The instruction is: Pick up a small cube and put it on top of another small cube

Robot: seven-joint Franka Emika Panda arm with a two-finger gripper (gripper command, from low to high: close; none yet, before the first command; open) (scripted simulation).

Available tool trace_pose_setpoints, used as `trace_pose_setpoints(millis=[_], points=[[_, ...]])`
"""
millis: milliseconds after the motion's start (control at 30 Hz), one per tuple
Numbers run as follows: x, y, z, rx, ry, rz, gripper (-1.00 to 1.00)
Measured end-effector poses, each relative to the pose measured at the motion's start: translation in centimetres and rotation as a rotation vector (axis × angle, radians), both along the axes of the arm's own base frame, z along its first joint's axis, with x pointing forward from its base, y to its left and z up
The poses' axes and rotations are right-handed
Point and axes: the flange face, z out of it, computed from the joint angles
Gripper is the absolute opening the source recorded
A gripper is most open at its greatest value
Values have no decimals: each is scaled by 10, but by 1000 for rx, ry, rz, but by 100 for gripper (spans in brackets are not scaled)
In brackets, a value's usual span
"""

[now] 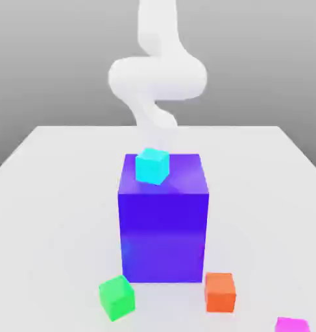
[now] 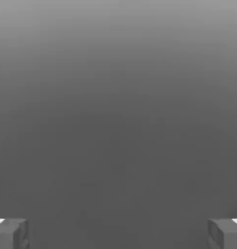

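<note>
A tall blue-violet block stands on a pale table. On its top rests a small cyan cube; a green cube lies in front of the block toward the exterior view's left, an orange cube in front toward the exterior view's right, and a magenta cube nearer the exterior view and to the right of the orange one. Behind the block the white arm is seen. The gripper is spread wide, with nothing held. If the hand is lowered or swung carelessly, the cyan cube could be knocked off the block; with the green cube turned askew, a misaligned grasp could make it slip.
</note>
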Motion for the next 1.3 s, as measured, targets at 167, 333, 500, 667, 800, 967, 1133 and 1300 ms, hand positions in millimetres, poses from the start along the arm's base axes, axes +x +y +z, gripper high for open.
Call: trace_pose_setpoints(millis=[167, 333, 500, 667, 800, 967, 1133, 1300], points=[[0, -3, -125, 72, 328, -145, 0], [-28, -9, -238, 116, 625, -302, 0], [-33, -9, -306, 120, 661, -323, -100], [-33, -9, -306, 127, 660, -321, -100], [-32, -9, -288, 126, 662, -322, -100], [-19, 6, -251, 60, 670, -258, -100], [19, 58, -264, -106, 687, -62, -100], [47, 125, -289, -253, 691, 165, -100]])
